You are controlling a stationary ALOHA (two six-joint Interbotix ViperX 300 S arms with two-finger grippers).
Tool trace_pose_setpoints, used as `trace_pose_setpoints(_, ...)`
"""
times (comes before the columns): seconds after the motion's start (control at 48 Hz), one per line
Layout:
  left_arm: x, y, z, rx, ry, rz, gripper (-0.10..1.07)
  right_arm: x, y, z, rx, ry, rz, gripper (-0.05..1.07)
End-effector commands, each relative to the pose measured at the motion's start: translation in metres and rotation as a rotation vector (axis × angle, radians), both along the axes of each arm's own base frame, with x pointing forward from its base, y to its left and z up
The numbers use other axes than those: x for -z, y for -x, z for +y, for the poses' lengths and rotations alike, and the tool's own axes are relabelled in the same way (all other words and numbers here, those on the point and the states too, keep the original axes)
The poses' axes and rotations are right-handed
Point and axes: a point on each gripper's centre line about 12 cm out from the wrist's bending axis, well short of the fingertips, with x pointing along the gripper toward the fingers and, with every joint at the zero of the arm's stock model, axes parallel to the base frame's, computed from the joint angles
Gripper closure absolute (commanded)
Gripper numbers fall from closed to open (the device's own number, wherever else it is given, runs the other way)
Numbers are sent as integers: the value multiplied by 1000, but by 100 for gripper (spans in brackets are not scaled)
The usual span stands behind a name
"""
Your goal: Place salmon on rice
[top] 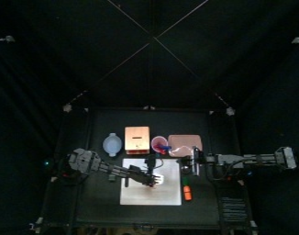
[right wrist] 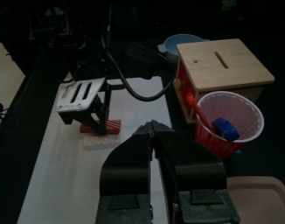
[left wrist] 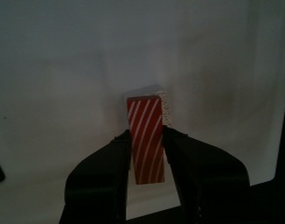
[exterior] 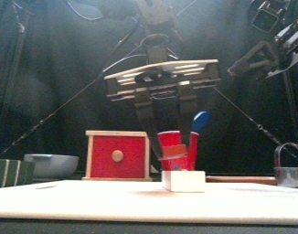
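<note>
My left gripper (exterior: 176, 157) is shut on the salmon (exterior: 177, 154), a red strip with pale stripes, and holds it just above the white rice block (exterior: 184, 181) on the white mat (top: 152, 195). In the left wrist view the salmon (left wrist: 148, 144) runs lengthwise between the jaws, with the rice's pale edge (left wrist: 149, 87) at its far end. The top view shows the left gripper (top: 149, 179) over the mat's middle, hiding the rice. My right gripper (right wrist: 160, 162) is shut and empty, hovering at the mat's right side (top: 193, 165). It looks toward the left gripper (right wrist: 86, 98) and the salmon (right wrist: 104, 128).
Along the back stand a blue-grey bowl (top: 112, 142), a wooden box with a slot (top: 138, 134), a red cup (top: 160, 144) holding a blue item (right wrist: 225, 129), and a pink tray (top: 182, 143). A small orange piece (top: 186, 194) lies on the dark table just off the mat's right front.
</note>
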Motion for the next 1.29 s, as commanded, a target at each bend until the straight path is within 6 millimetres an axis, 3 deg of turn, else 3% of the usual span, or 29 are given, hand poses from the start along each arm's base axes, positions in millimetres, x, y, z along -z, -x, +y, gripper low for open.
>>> trace_pose_setpoints(0.0,-18,-12,0,-12,10,-52,32,-3,-1,0,-1,2,-8,101)
trace_pose_setpoints(1.021,9,-17,0,-39,29,42,31,2,0,0,0,-2,3,101)
trace_pose_setpoints(1.271,7,-17,3,-31,13,36,24,2,0,0,1,-2,5,101)
